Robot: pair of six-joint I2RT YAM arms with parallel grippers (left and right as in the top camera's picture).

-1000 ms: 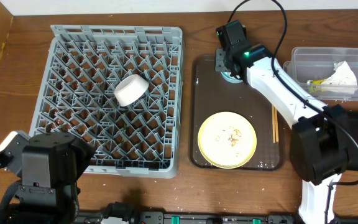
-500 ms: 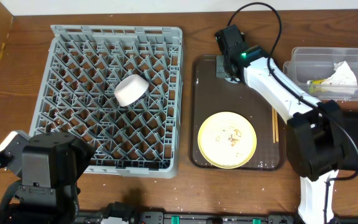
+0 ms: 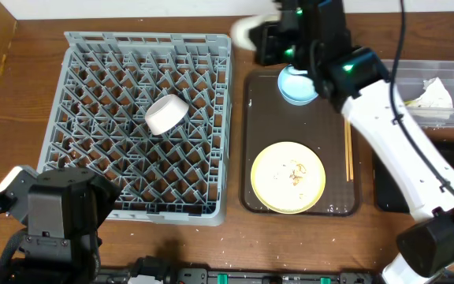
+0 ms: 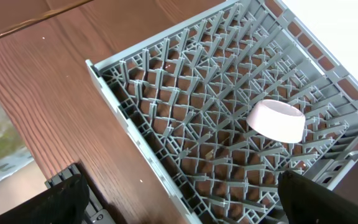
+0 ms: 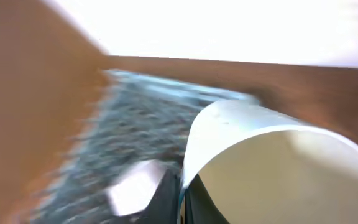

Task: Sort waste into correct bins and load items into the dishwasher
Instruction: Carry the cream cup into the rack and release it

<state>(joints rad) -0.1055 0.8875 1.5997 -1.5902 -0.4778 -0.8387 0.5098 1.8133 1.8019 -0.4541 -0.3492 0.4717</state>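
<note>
My right gripper (image 3: pixel 265 39) is shut on the rim of the white bowl (image 3: pixel 245 30), held in the air above the gap between the grey dish rack (image 3: pixel 85 55) and the brown tray (image 3: pixel 251 142). The right wrist view is blurred and shows the bowl (image 5: pixel 272 162) in the jaws (image 5: pixel 180 193). A light blue cup (image 3: pixel 298 85) stands at the tray's far end. The pale yellow plate (image 3: pixel 288 177) carries crumbs (image 3: pixel 295 173). Chopsticks (image 3: pixel 348 158) lie on the tray's right side. A small white cup (image 3: pixel 166 114) lies in the rack (image 4: pixel 166 118). My left gripper (image 4: pixel 191 214) is open over the rack's near corner.
The clear tub (image 3: pixel 392 72) at the right holds the crumpled napkin (image 3: pixel 436 93). The black bin (image 3: pixel 388 189) lies at the right edge, partly behind my right arm. My left arm's base (image 3: pixel 53 213) sits at the front left. A wooden wall runs along the left.
My right gripper has risen from the tray's far end with the white bowl and swung left towards the rack. The light blue cup stays on the tray, uncovered. The left arm has not moved.
</note>
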